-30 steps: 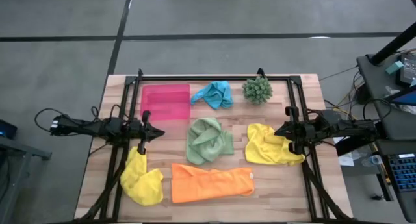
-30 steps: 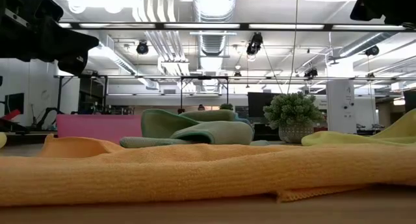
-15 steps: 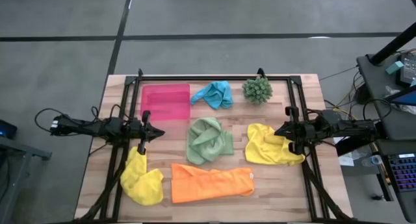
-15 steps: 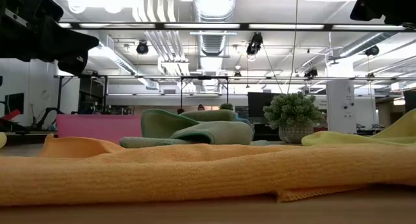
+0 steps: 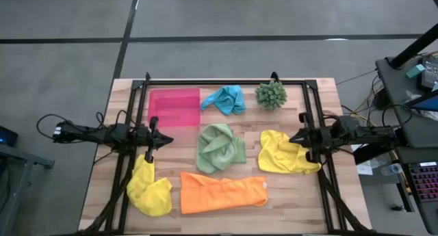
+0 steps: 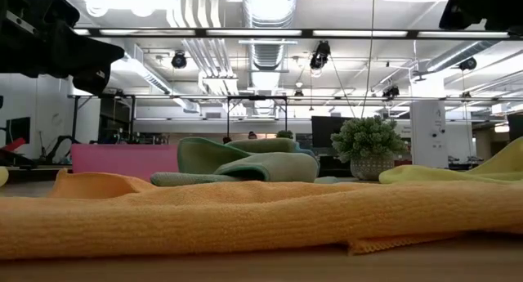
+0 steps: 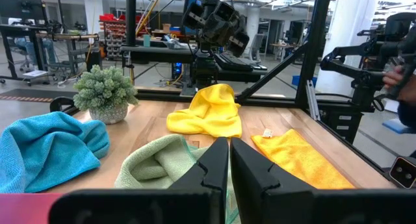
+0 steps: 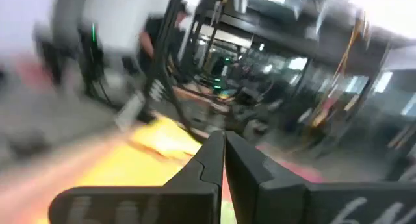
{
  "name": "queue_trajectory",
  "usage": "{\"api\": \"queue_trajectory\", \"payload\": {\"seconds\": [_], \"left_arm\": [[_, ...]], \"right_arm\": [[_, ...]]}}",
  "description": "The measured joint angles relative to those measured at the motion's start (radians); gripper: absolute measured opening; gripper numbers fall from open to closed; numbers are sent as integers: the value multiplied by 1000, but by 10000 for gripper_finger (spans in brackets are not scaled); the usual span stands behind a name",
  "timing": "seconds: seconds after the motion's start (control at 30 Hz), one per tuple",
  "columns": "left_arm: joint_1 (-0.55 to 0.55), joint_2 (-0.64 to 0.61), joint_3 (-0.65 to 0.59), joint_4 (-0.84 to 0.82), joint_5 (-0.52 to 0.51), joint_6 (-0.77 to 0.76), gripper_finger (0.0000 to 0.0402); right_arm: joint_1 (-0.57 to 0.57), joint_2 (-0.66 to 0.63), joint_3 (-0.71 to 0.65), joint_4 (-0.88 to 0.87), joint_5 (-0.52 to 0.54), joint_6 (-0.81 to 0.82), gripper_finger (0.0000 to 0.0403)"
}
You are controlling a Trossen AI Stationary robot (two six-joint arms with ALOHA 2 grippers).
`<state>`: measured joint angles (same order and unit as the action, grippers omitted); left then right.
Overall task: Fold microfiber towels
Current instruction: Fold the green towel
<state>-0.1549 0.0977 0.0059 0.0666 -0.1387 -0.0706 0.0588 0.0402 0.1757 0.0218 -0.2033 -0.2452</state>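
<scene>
Five towels lie crumpled on the wooden table: a yellow one [image 5: 150, 188] near left, an orange one [image 5: 222, 193] at the near edge, a light green one [image 5: 219, 148] in the middle, a second yellow one [image 5: 286, 154] at the right, and a turquoise one [image 5: 226, 99] at the far side. My left gripper [image 5: 164, 139] is shut and empty, held up above the table just beyond the left yellow towel. My right gripper [image 5: 293, 137] is shut and empty, held up over the right yellow towel's far edge.
A flat pink tray [image 5: 174, 107] lies at the far left, and a small spiky green plant [image 5: 271, 94] stands at the far right. A black frame [image 5: 226, 81] runs along the table's far, left and right sides. Bare wood shows between the towels.
</scene>
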Motion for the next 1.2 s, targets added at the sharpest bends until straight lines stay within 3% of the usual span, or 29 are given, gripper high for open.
{"api": "queue_trajectory", "payload": {"seconds": [0.1,0.17,0.23,0.33,0.53,0.77,1.03,1.2], "left_arm": [[0,0,0,12,0,-11,3],[0,1,0,79,0,-139,3],[0,6,0,162,-1,-299,3],[0,6,0,297,-14,-339,3],[0,6,0,452,-17,-342,3],[0,6,2,510,-19,-342,3],[0,14,2,499,-54,-334,3],[0,44,1,493,-55,-332,3]], "right_arm": [[0,0,0,6,84,400,9],[0,0,0,4,160,587,9],[0,1,0,6,222,711,9],[0,1,0,5,257,795,9],[0,1,0,6,257,824,9],[0,2,0,6,257,816,9],[0,2,0,-12,363,440,9],[0,9,0,-12,376,460,9]]}}
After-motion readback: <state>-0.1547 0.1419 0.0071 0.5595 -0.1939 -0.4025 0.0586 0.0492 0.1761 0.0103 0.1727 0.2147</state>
